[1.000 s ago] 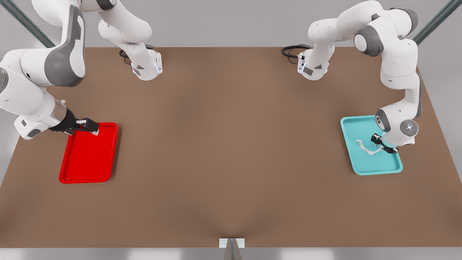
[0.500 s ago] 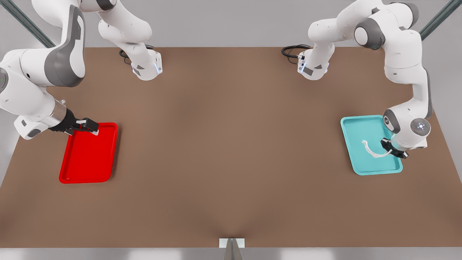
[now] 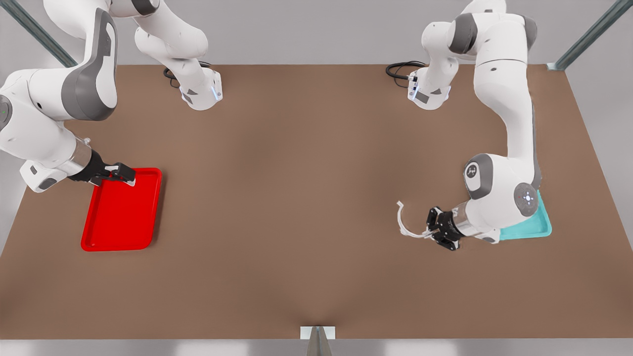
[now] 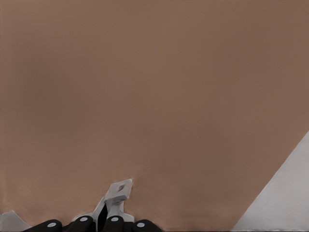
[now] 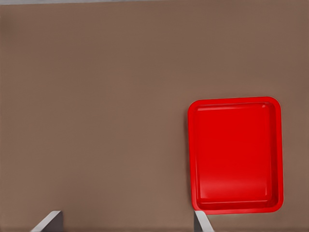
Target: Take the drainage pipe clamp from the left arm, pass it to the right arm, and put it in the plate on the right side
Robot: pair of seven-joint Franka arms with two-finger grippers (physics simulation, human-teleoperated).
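Note:
The drainage pipe clamp (image 3: 403, 222), a thin white C-shaped strip, hangs over the brown table just off the teal tray's near-left corner. My left gripper (image 3: 431, 230) is shut on one end of it, on the front view's right. In the left wrist view, the clamp's flat tab (image 4: 118, 191) sticks out from between the black fingers (image 4: 84, 223). The red plate (image 3: 121, 212) lies on the front view's left. My right gripper (image 3: 129, 177) hovers over its far corner, waiting. The right wrist view shows the plate (image 5: 235, 154) and two fingertips (image 5: 48, 220) wide apart, so this gripper is open.
A teal tray (image 3: 536, 227) sits under the left arm's wrist, mostly covered by it. Both arm bases (image 3: 200, 91) stand at the table's far edge with black cables (image 3: 400, 69). A small grey bracket (image 3: 317, 336) sits at the near edge.
The left arm has lifted the clamp out of the teal tray and carried it toward the front view's left, past the tray's edge. The right arm has stayed in place.

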